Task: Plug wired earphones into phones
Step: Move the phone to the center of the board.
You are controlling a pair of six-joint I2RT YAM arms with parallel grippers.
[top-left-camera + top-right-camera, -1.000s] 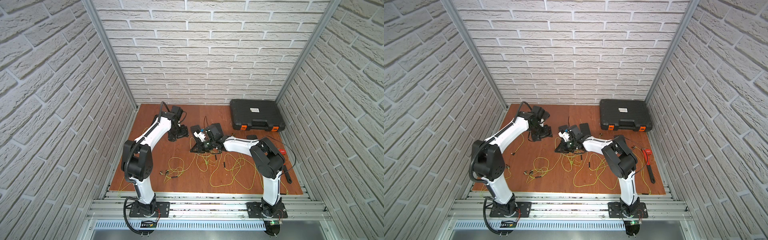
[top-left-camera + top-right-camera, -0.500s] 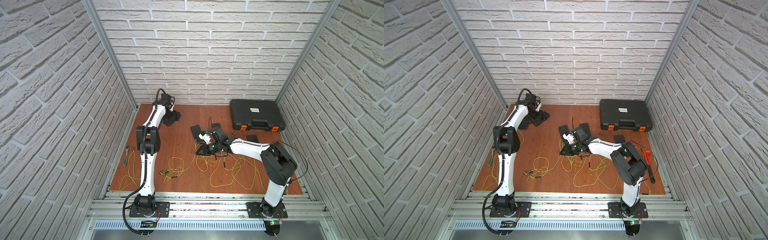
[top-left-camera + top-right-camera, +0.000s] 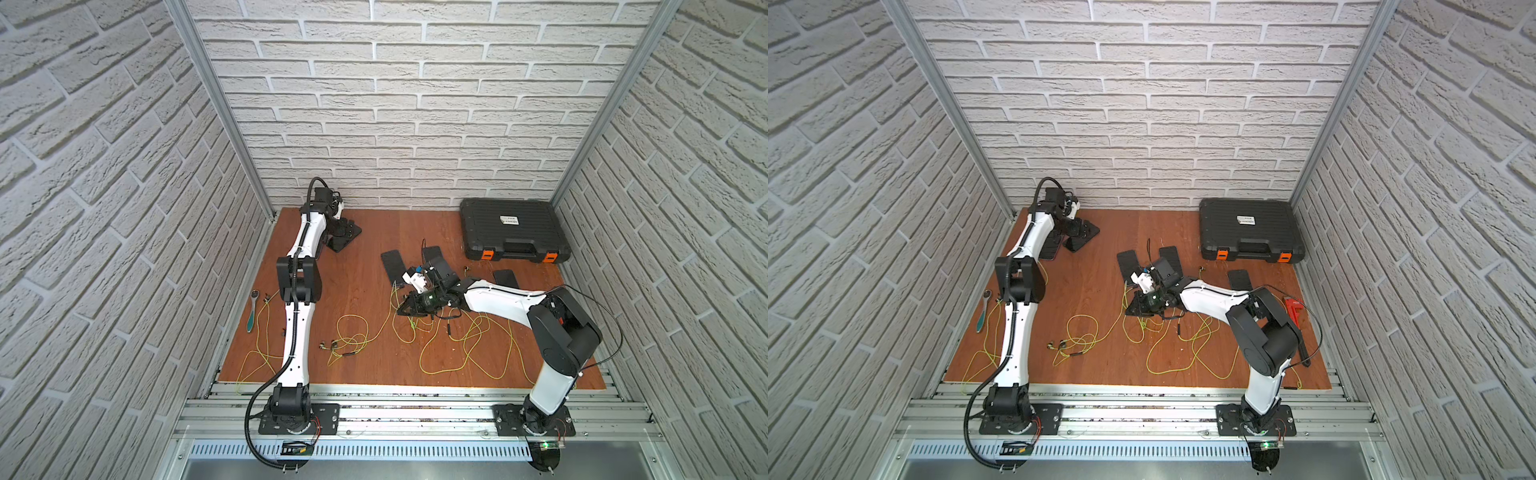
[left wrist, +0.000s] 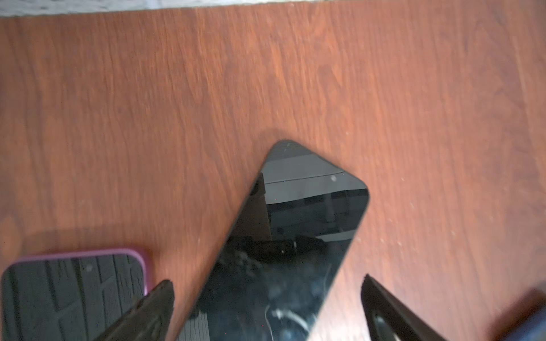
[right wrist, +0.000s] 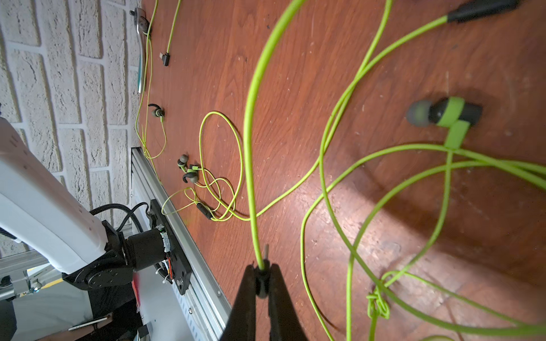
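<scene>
Both top views: case [image 3: 513,230] upper right of worktop [image 3: 361,270]; phones [image 3: 392,266] mid-frame, lone phone [image 3: 505,277] right of them, below case. Lower centre to lower left: earphones [image 3: 348,345] sprawl on worktop. Left edge: ratchet [image 3: 252,311]. Upper-left corner: left claw [image 4: 267,280] straddles a phone [image 4: 295,230], 2nd phone [image 4: 74,295] just beside.

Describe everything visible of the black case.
The case is a large black ribbed plastic box with a front handle, two orange latches and a white label on its lid. It lies flat and shut in the table's far right corner, by the back wall. Only the table touches it; a phone lies nearby, apart.
</scene>
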